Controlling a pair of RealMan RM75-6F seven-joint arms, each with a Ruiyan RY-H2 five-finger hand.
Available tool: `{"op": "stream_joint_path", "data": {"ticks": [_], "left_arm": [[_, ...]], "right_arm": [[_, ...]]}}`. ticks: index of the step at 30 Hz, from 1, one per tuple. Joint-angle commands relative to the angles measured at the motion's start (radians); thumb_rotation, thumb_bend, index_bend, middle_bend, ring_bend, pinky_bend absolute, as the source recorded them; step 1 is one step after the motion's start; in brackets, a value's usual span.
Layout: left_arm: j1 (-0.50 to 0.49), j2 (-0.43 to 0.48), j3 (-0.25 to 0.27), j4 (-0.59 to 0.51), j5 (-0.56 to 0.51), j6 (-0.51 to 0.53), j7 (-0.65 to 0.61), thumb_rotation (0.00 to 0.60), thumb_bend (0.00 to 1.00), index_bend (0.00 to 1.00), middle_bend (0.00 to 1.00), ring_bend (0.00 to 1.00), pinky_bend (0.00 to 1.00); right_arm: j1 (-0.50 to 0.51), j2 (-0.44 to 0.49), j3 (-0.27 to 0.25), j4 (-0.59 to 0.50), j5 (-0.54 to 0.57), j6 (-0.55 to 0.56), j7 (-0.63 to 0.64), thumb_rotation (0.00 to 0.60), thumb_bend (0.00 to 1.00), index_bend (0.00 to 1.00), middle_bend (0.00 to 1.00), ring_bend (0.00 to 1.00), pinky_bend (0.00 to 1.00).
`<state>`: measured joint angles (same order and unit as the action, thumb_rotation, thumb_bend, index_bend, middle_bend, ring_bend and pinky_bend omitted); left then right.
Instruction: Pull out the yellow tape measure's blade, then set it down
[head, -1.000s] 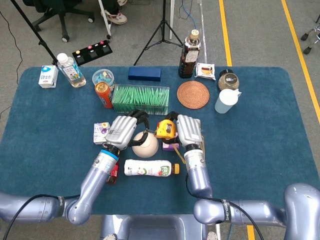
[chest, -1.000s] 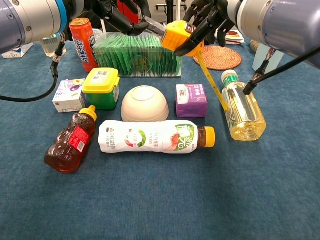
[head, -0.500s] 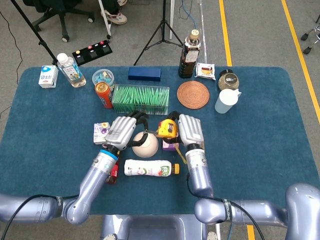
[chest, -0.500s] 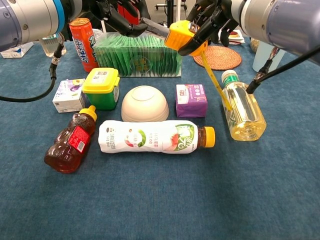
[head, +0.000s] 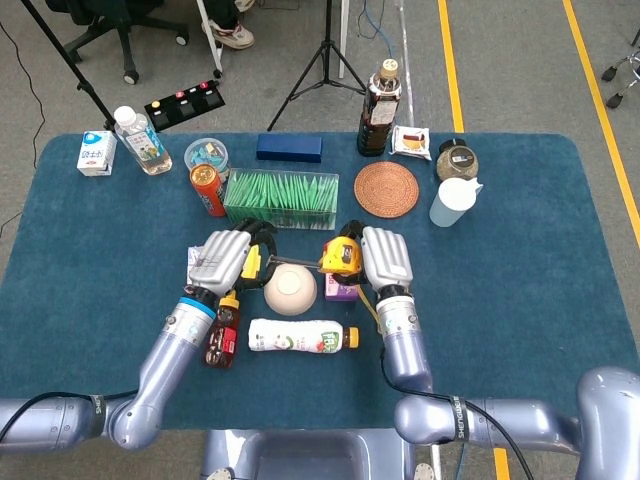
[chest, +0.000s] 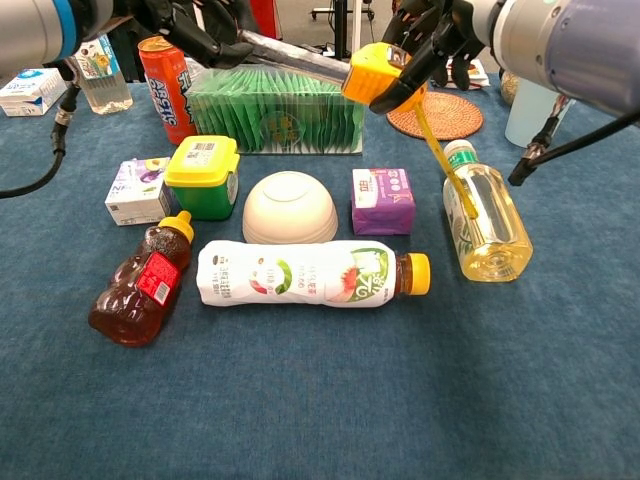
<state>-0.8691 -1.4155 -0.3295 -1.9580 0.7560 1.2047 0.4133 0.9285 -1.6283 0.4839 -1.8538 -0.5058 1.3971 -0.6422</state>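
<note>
The right hand (head: 385, 258) grips the yellow tape measure (chest: 373, 73) in the air above the purple box (chest: 383, 200). The left hand (head: 222, 260) pinches the end of the blade (chest: 295, 58), which stretches between the two hands above the white bowl (chest: 290, 206).

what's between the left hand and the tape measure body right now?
Only the drawn-out blade, spanning from the left hand to the yellow tape measure held by the right hand, above the white bowl. Chest view is clearest.
</note>
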Motion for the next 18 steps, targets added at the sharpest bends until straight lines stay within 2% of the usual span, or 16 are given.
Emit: {"op": "stream_joint_path", "data": {"ticks": [1,18], "left_arm": [[0.018,0.026,0.007,-0.010,0.008,-0.007,-0.021,0.600,0.43,0.52,0.28,0.18,0.35],[0.153,0.182,0.054,-0.025,0.112,-0.037,-0.200,0.600,0.42,0.52,0.28,0.18,0.35]], "right_arm": [[-0.001,0.016,-0.019,0.000,-0.020,-0.010,-0.014,0.600,0.23,0.68,0.63,0.74,0.74],[-0.022,0.105,-0.097,-0.038,-0.065,-0.076,-0.045,0.600,0.23,0.68,0.63,0.74,0.73]]}}
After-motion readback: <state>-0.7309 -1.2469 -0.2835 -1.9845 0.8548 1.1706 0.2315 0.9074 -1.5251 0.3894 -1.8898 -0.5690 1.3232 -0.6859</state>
